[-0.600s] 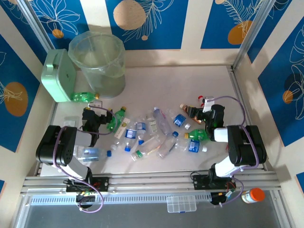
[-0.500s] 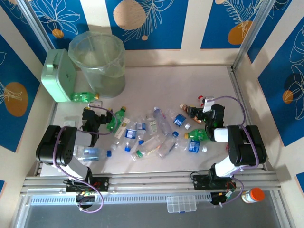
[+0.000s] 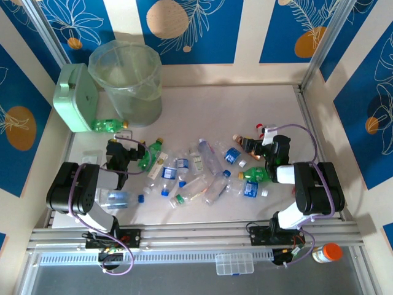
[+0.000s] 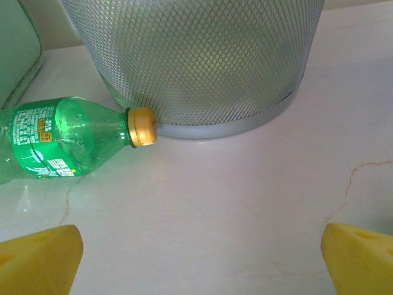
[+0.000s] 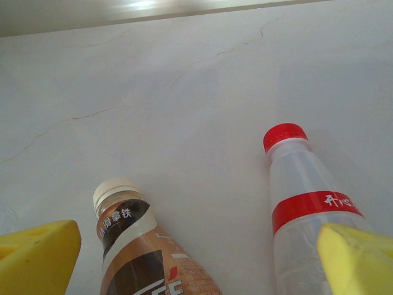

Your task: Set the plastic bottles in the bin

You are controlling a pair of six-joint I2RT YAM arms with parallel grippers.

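- Bin (image 3: 126,80): translucent pale green; fine diamond mesh pattern seen close from left wrist.
- Box (image 3: 75,98) left of it: mint green.
- Bottle (image 4: 67,144) at bin foot: green, yellow cap.
- Bottles (image 3: 202,172) mid-counter: mostly clear, blue labels and caps.
- Right wrist view: brown bottle (image 5: 144,258), cream cap; clear bottle (image 5: 307,209), red cap, red band.
- Counter (image 3: 245,110): white, thin crack lines.
- Walls (image 3: 202,31): blue, white leaf outlines, orange discs.
- Jaws: yellow.

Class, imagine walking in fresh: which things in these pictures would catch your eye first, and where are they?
A jumble of plastic bottles litters the middle of the table. The tall pale-green bin stands at the far left, and one green bottle lies with its yellow cap at the bin's base.
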